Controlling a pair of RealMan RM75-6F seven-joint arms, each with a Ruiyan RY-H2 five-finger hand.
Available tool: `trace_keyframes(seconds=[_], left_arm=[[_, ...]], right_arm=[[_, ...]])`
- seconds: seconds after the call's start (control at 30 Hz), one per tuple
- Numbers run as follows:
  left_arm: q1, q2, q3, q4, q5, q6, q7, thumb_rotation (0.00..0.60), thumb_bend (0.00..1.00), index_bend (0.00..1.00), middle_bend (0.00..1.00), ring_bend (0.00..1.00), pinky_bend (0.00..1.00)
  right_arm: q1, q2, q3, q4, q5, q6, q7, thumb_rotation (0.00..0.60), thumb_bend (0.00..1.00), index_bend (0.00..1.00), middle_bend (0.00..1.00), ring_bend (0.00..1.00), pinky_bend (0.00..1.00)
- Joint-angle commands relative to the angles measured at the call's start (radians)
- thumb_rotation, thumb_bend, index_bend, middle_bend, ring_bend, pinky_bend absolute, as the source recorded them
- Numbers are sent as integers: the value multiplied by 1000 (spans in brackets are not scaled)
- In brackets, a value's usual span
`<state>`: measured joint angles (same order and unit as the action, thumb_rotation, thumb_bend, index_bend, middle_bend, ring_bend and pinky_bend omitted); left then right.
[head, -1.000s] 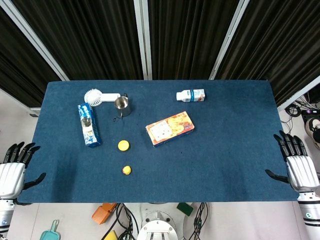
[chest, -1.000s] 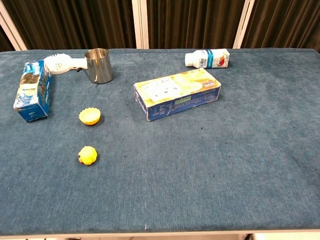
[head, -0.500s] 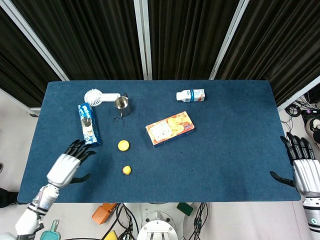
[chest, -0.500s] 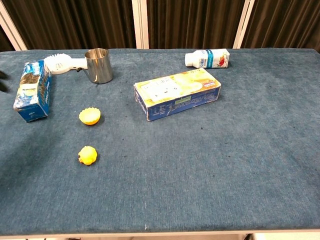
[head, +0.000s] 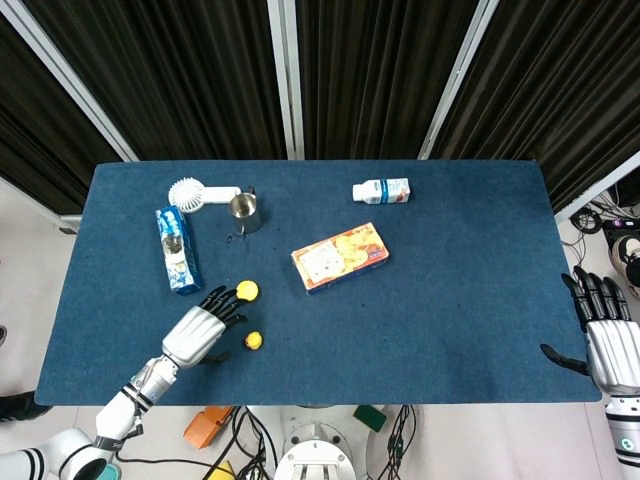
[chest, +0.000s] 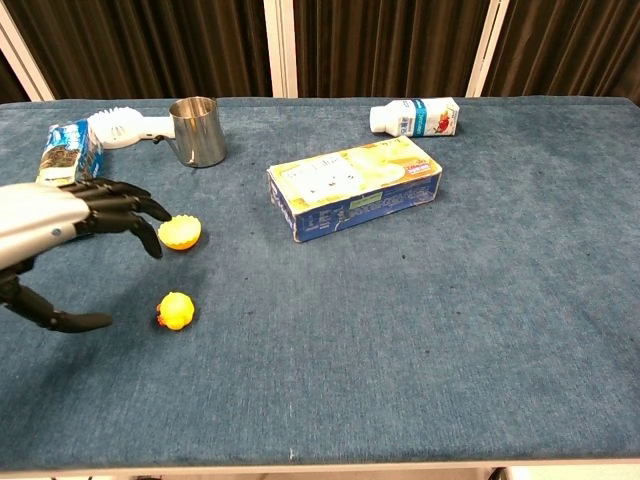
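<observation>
At the near left of the table (head: 450, 300), my left hand (head: 196, 334) hovers with fingers spread, holding nothing, just left of the small yellow toy (head: 254, 341). Just beyond my fingertips lies the yellow cup (head: 247, 291). Off the near right edge my right hand (head: 610, 345) is also spread and holds nothing. Farther left lies a blue packet (head: 176, 250), mid-table a yellow box (head: 340, 257), then a steel mug (head: 243, 210), a white fan (head: 199, 194) and a bottle (head: 382, 190).
</observation>
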<state>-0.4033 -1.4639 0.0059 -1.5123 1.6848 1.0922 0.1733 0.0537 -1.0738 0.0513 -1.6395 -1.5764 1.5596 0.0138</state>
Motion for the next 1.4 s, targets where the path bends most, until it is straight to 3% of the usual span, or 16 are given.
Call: trace_keyframes(seconds=[0.03, 0.7, 0.97, 1.13, 1.3, 1.4], left_arm=[[-11, -23, 5, 18, -11, -11, 17, 600, 244, 336, 94, 0, 2], [-74, -117, 6, 84, -66, -53, 75, 600, 271, 388, 91, 0, 2], [-84, -125, 11, 103, -84, -52, 72, 600, 408, 481, 91, 0, 1], [-85, -117, 13, 95, -79, -29, 58, 600, 411, 522, 91, 0, 1], [-93, -97, -23, 75, -96, 3, 31, 600, 395, 522, 91, 0, 1], [-108, -90, -72, 71, -142, 2, 20, 600, 393, 522, 91, 0, 1]], right_arm=[[2, -2, 1, 0, 1, -3, -2, 600, 147, 0, 37, 0, 60], [-1, -3, 1, -6, 6, -9, -14, 600, 147, 0, 37, 0, 60], [-1, -2, 2, -8, 8, -12, -15, 600, 147, 0, 37, 0, 60], [0, -1, 4, -9, 7, -11, -17, 600, 147, 0, 37, 0, 60], [0, 0, 5, -11, 7, -10, -18, 600, 147, 0, 37, 0, 60], [-1, 1, 5, -12, 6, -8, -18, 600, 147, 0, 37, 0, 60]])
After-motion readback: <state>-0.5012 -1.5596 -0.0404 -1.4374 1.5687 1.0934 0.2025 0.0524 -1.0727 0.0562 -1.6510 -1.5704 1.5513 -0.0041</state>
